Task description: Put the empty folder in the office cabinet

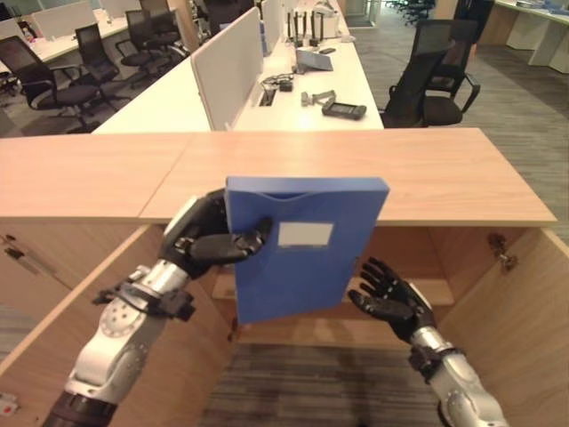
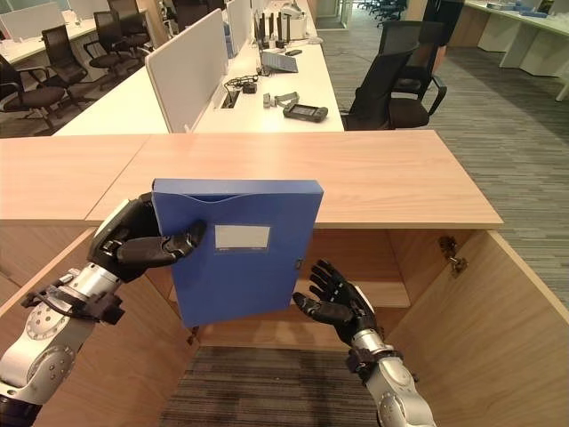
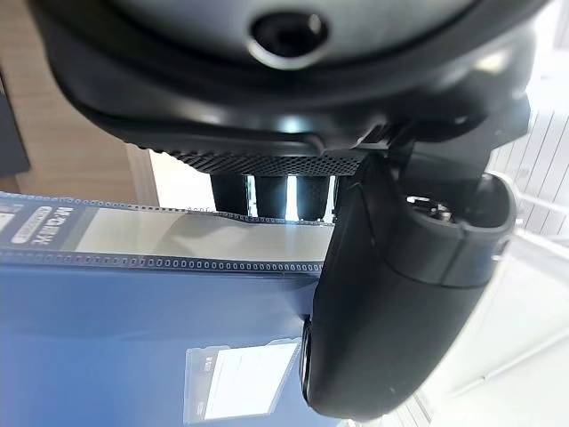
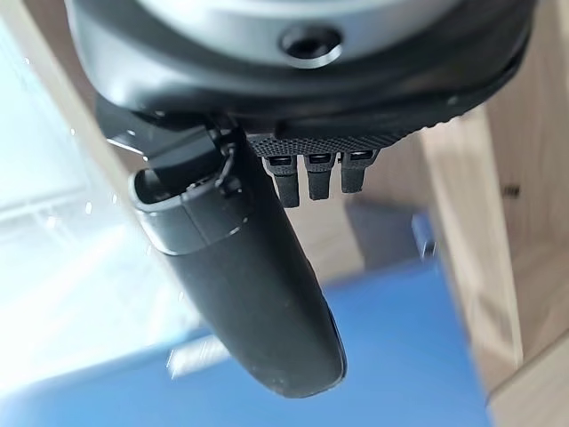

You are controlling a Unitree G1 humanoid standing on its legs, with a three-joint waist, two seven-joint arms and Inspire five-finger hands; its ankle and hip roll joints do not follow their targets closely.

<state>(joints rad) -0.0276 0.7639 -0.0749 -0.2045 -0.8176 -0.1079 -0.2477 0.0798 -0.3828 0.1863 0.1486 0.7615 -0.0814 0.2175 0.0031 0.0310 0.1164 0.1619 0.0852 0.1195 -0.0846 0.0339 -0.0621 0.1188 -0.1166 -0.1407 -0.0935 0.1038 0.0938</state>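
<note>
At the centre of the frame, my left hand (image 1: 209,238) grips the blue box folder (image 1: 302,253) by its left edge, thumb across the front face and fingers behind it. I hold the folder upright and slightly tilted, in front of the open wooden office cabinet (image 1: 462,267), its top edge level with the cabinet's top board and its white label (image 1: 305,234) facing me. Low and right of centre, my right hand (image 1: 388,298) is spread with relaxed fingers, palm towards the folder, just beside the folder's lower right corner; I cannot tell whether it touches. Behind the folder sits the cabinet's inner shelf (image 1: 427,289). Across the upper frame stand white desks (image 1: 293,107) and black office chairs (image 1: 436,76).
</note>
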